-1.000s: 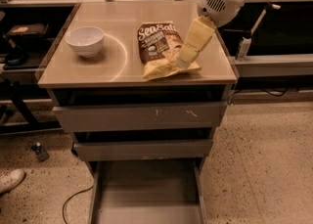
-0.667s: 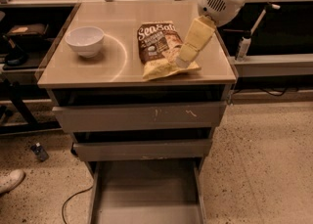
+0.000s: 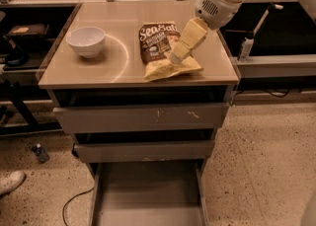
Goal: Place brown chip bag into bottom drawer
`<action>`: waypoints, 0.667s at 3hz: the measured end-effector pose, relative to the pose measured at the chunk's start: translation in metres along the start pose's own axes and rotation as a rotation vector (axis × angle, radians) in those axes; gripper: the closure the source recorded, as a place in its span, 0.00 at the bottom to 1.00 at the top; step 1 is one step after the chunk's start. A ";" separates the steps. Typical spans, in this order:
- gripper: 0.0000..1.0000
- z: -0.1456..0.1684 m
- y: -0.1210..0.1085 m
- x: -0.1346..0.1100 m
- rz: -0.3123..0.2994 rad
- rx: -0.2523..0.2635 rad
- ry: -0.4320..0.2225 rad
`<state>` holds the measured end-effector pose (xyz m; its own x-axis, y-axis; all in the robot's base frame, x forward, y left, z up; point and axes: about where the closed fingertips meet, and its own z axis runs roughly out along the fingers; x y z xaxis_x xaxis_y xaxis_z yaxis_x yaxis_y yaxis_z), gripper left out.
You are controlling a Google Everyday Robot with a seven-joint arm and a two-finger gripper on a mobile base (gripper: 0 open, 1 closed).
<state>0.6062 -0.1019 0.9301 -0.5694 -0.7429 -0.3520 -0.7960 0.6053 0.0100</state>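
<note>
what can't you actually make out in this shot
Camera view: the hand, moving over the brown chip bag on the cabinet top, hides the bag's right side.
The bottom drawer has its front end cut off by the picture's lower edge.
The upper drawers: grey fronts hide their insides.
The bag's small print: too small to read.

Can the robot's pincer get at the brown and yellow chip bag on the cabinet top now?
Probably yes. The pincer is still above the crinkly brown-and-yellow chip bag, which lies on the tan cabinet top with nothing else over it; the white bowl stands well apart.
</note>
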 end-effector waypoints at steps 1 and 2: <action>0.00 0.022 -0.023 -0.015 0.133 -0.002 0.010; 0.00 0.047 -0.036 -0.030 0.209 -0.024 0.029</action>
<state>0.6618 -0.0882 0.8962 -0.7282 -0.6099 -0.3127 -0.6642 0.7405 0.1026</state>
